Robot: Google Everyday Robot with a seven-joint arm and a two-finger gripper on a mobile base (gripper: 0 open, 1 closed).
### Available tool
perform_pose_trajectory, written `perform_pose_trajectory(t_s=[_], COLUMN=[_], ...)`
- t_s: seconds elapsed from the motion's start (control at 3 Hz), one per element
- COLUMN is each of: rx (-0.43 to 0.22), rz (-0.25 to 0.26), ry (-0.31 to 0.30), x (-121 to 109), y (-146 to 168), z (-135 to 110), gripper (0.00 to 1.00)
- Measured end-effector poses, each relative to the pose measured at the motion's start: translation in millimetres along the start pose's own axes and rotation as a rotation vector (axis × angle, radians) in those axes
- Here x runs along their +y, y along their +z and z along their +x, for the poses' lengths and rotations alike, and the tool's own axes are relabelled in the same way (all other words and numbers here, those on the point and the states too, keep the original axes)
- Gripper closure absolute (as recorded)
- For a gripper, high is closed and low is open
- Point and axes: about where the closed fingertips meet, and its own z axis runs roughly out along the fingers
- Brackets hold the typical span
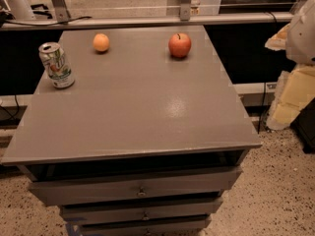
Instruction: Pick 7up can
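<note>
The 7up can (56, 65) stands upright near the left edge of the grey table top (142, 107). It is whitish-silver and green with a reddish label patch and a silver top. My gripper (290, 98) shows as pale cream parts at the right edge of the camera view. It is off the table's right side, far from the can and holding nothing that I can see.
An orange fruit (101, 42) lies at the back left of the table and a red apple (179, 45) at the back right. The table is a drawer cabinet (140, 191). A rail (147, 21) runs behind it. Speckled floor (280, 191) lies to the right.
</note>
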Motion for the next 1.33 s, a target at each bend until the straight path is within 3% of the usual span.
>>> perform_pose_trajectory(t_s=[0.33, 0.67, 1.0, 1.33], rx=[0.000, -0.089, -0.286, -0.474], rz=[0.000, -0.001, -0.037, -0.117], ry=[0.000, -0.009, -0.035, -0.057], x=[0.0, 3.8, 20.9, 41.0], y=[0.0, 9.5, 37.0, 73.7], z=[0.0, -22.1, -91.2, -175.7], gripper=[0.00, 0.00, 0.00, 0.00])
